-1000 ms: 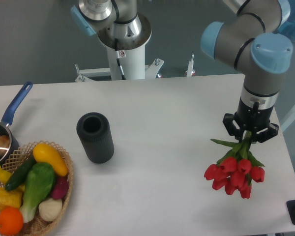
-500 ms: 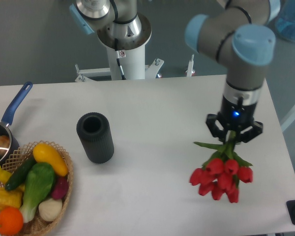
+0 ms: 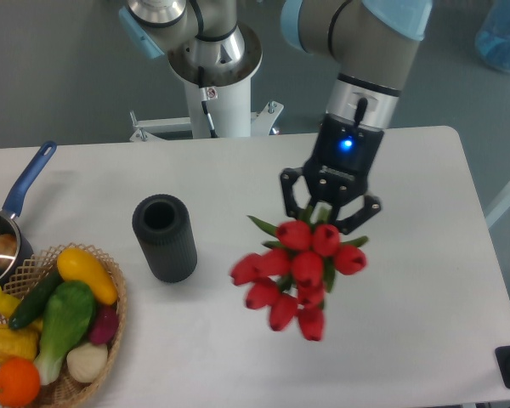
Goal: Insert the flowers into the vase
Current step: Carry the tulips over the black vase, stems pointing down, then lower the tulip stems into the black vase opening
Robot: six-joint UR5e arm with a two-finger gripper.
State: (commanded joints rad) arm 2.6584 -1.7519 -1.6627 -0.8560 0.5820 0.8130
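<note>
Flowers [image 3: 298,270], a tight bunch of red tulip buds with short green stems and leaves, hang in the air above the white table [image 3: 238,178], with the buds pointing down and toward the camera. I see the black two-finger gripper [image 3: 329,201] closed on the green stems at the top of the bunch, so the bunch touches nothing else. A small blue light shines on the wrist above the fingers.

To the left of the bunch, well apart from it, stands the dark grey ribbed cylinder vase [image 3: 165,238]. It is upright on the table and its round mouth is open to the top. The flowers are to the right of the vase, not over its mouth.

At the left edge I see a saucepan with a blue handle [image 3: 15,219], and in front of it a woven basket [image 3: 66,387] filled with a yellow squash, a green vegetable, an orange and other pieces. The basket is near the vase but not touching it.
</note>
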